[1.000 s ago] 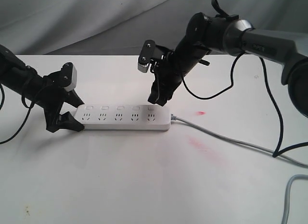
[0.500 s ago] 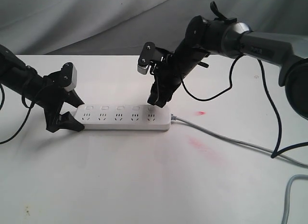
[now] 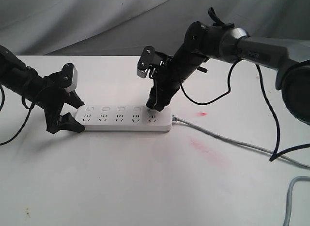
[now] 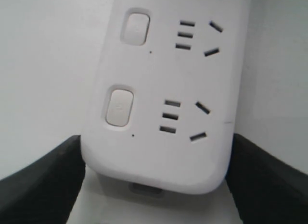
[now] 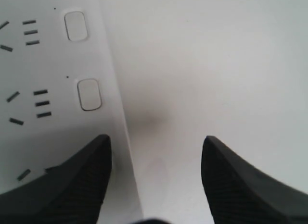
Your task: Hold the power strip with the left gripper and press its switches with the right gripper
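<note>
Left gripper (image 3: 76, 115) jaws clamped power strip (image 3: 123, 120) end; right gripper (image 5: 155, 144) jaws gaped, one finger (image 5: 72, 185) over cord-end switch. Next, likely: press straight down.

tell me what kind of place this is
Likely a robot lab test bench: plain white table, grey cloth backdrop, and a cabled left gripper and right gripper at one power strip.
</note>
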{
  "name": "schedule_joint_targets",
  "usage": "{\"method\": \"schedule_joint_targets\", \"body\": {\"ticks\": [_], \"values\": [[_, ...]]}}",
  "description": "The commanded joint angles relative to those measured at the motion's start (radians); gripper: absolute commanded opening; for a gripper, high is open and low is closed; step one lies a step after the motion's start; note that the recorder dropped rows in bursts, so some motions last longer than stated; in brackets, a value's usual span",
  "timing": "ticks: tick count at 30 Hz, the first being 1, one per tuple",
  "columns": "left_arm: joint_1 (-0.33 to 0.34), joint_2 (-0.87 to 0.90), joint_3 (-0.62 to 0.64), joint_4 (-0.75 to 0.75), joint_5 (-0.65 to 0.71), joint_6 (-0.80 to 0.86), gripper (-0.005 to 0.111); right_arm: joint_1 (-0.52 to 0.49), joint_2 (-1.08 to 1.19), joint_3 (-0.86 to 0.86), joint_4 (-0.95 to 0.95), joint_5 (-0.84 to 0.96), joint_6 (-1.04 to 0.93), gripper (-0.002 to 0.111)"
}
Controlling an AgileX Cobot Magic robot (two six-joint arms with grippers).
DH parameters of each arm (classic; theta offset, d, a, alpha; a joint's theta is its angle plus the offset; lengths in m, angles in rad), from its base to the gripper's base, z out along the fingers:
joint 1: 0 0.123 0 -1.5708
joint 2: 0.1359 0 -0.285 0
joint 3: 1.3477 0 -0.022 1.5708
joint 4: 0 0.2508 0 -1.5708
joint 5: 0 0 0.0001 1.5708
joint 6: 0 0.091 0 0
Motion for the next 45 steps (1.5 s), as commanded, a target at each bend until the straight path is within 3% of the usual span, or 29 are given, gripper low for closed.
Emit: {"method": "schedule_joint_targets", "body": {"ticks": [1,25,36,42,45], "values": [[-0.002,-0.002,-0.005,-0.005,-0.001,0.002,0.057,0.001,0.008,0.005,-0.059,0.026,-0.004,0.053],[-0.002,-0.002,-0.005,-0.005,-0.001,0.002,0.057,0.003,0.050,0.105,-0.061,0.000,-0.062,0.053],[-0.002,-0.002,-0.005,-0.005,-0.001,0.001,0.057,0.003,-0.119,0.105,-0.031,-0.012,-0.055,0.052],[-0.002,-0.002,-0.005,-0.005,-0.001,0.003,0.057,0.003,-0.191,0.105,-0.031,0.014,-0.048,0.046],[-0.002,-0.002,-0.005,-0.005,-0.001,0.003,0.057,0.003,-0.223,0.105,-0.031,0.047,-0.047,0.037]]}}
